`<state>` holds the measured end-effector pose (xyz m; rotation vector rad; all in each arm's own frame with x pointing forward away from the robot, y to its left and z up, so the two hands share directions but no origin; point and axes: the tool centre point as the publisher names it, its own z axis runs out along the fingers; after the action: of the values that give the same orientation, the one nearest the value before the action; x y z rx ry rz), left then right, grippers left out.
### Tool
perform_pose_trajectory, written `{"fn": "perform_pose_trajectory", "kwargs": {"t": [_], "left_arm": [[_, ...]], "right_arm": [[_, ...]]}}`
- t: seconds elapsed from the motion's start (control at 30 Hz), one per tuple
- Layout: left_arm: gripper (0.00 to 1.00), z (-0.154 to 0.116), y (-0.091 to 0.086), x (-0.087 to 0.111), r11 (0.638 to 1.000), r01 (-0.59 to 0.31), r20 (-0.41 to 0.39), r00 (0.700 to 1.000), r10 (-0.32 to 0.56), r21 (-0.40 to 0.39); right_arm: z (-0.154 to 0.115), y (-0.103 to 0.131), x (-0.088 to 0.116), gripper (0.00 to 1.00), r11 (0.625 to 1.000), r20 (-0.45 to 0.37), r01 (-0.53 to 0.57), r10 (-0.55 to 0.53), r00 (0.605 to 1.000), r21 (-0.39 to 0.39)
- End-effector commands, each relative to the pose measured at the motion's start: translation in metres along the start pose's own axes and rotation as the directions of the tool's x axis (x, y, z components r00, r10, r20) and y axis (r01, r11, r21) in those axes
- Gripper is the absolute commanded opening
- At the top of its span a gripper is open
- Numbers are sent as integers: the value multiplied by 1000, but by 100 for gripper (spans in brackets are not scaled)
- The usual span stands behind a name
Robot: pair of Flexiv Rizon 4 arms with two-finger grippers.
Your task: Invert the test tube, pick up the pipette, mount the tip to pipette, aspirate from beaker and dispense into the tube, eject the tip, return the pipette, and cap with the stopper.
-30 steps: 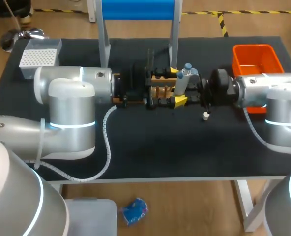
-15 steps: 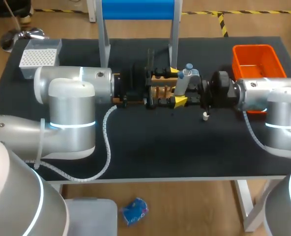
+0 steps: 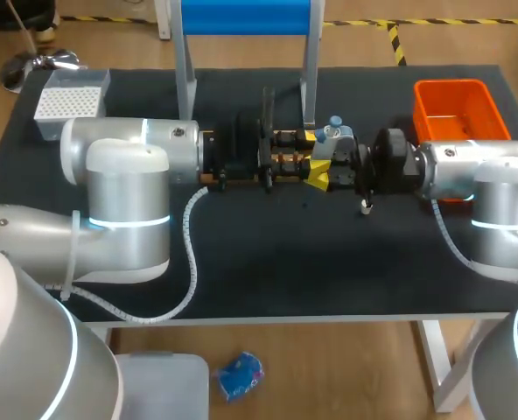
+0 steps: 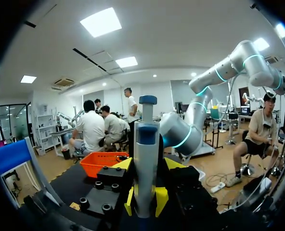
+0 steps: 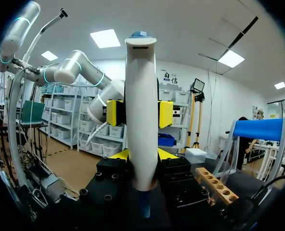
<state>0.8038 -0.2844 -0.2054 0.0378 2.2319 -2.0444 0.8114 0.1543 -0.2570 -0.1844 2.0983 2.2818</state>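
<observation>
- Pipette (image 3: 331,138): upright at the middle of the table (image 3: 285,262), toward the far side, just right of the wooden tube rack (image 3: 287,150). It is off the surface between the two grippers, which meet from opposite sides.
- Left gripper (image 4: 145,202): comes in from the left, past the rack. In its wrist view the yellow tips are still closing in on either side of the pipette. Finding: closing around the pipette, not yet clamped.
- Right gripper (image 5: 141,156): comes in from the right. In its wrist view the yellow tips show as narrow slivers hard against both sides of the white pipette barrel. The left gripper's yellow pads flank the same barrel higher up on the far side. Finding: clamped on the pipette.
- Rack: lies between the left arm's wrist and the pipette, with a row of open holes along its top.
- Small white piece (image 3: 365,206): on the table just near of the right gripper, apart from it. Too small to identify.
- Orange bin (image 3: 460,92): far right corner, behind the right arm.
- White tip box (image 3: 71,94): far left corner, well apart from both grippers.
</observation>
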Motion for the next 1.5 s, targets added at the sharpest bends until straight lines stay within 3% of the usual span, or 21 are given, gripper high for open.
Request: {"fn": "perform_pose_trajectory", "kwargs": {"t": [0.03,0.33,0.37,0.4,0.73,1.07,1.3,1.5], "left_arm": [[0,2,1,3,1000,-1,4,1000,1,2],[0,2,1,3,1000,-1,4,1000,1,2],[0,2,1,3,1000,-1,4,1000,1,2],[0,2,1,3,1000,-1,4,1000,1,2],[0,2,1,3,1000,-1,4,1000,1,2],[0,2,1,3,1000,-1,4,1000,1,2],[0,2,1,3,1000,-1,4,1000,1,2],[0,2,1,3,1000,-1,4,1000,1,2]], "right_arm": [[2,1,-1,0,1000,5,1,-1,1000,1],[1,-1,-1,0,1000,-3,1,-1,1000,11],[0,0,-1,18,1000,6,3,-3,1000,18],[0,0,-2,100,1000,12,2,-2,1000,21],[-10,-1,-7,100,999,33,-1,0,999,34],[-60,-1,-20,100,995,82,8,-16,996,94],[-100,-1,-41,100,990,140,22,-42,989,140],[-119,4,-65,100,983,165,51,-81,983,177]]}}
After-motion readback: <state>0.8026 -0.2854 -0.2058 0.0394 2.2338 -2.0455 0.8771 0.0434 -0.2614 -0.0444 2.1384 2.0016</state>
